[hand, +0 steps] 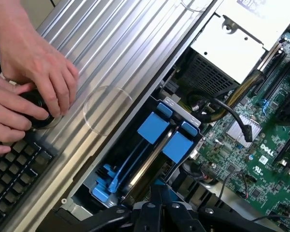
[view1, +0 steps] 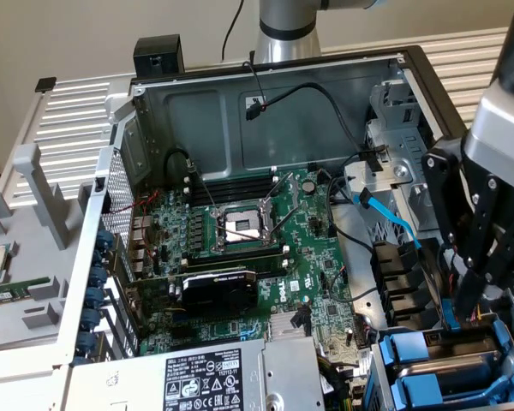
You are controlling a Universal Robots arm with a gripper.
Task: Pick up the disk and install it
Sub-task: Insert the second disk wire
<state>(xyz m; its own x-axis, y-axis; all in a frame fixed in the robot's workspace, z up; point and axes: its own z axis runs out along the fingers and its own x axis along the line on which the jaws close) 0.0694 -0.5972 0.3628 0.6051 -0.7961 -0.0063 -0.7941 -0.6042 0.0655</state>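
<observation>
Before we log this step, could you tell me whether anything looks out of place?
A person's hands rest on a black knob beside a keyboard, next to the open computer case. The shut tool sits above the blue drive bay. Nothing looks damaged.

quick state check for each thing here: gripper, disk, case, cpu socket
gripper: shut, directly above the disk
disk: on edge in its blue carrier, sitting in the drive bay
computer case: side panel off, interior exposed
cpu socket: empty, retention levers raised
</observation>
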